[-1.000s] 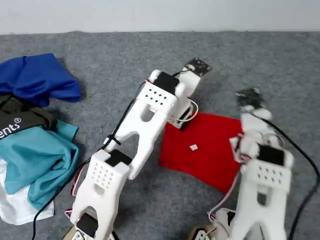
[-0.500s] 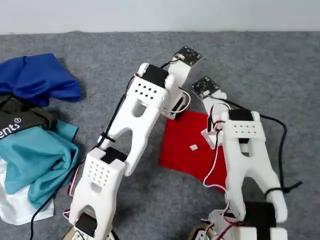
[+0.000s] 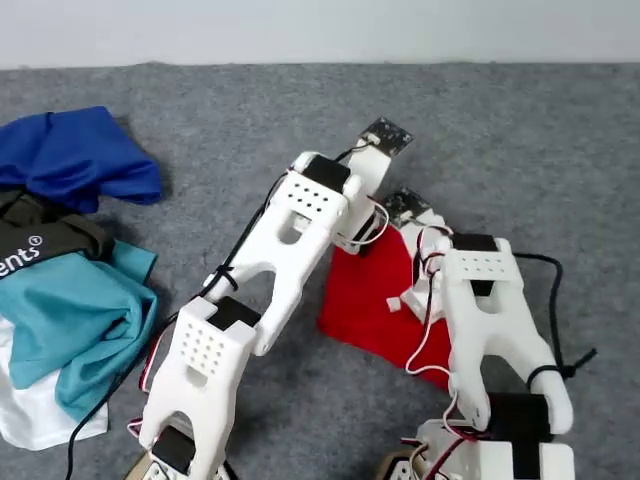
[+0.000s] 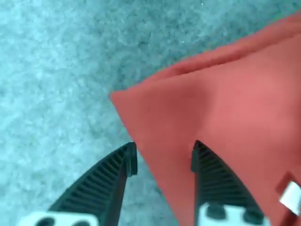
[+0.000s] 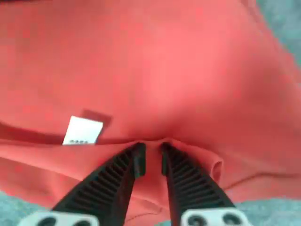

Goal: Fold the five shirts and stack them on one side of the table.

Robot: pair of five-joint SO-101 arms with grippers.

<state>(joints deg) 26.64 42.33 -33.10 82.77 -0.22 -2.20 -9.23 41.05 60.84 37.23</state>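
A folded red shirt [image 3: 375,300] lies on the grey table right of centre. My left gripper [image 3: 352,238] is at its far left corner. In the left wrist view this gripper [image 4: 163,153] is open, one finger over bare carpet and the other over the red shirt [image 4: 225,94], the corner's edge between them. My right gripper [image 3: 412,298] is down on the middle of the shirt. The right wrist view shows that gripper [image 5: 150,153] partly open around a raised ridge of the red shirt [image 5: 155,66], beside its white tag [image 5: 83,130].
Other shirts are heaped at the table's left: a blue shirt [image 3: 80,155] farthest back, a black shirt [image 3: 45,235], a teal shirt [image 3: 85,315] and a white shirt [image 3: 30,415] in front. Bare grey carpet [image 3: 520,140] lies behind and to the right of the red shirt.
The right arm swung in from the right, came down over the red shirt's middle and began to close on the cloth. The left arm shifted slightly at the shirt's far left corner.
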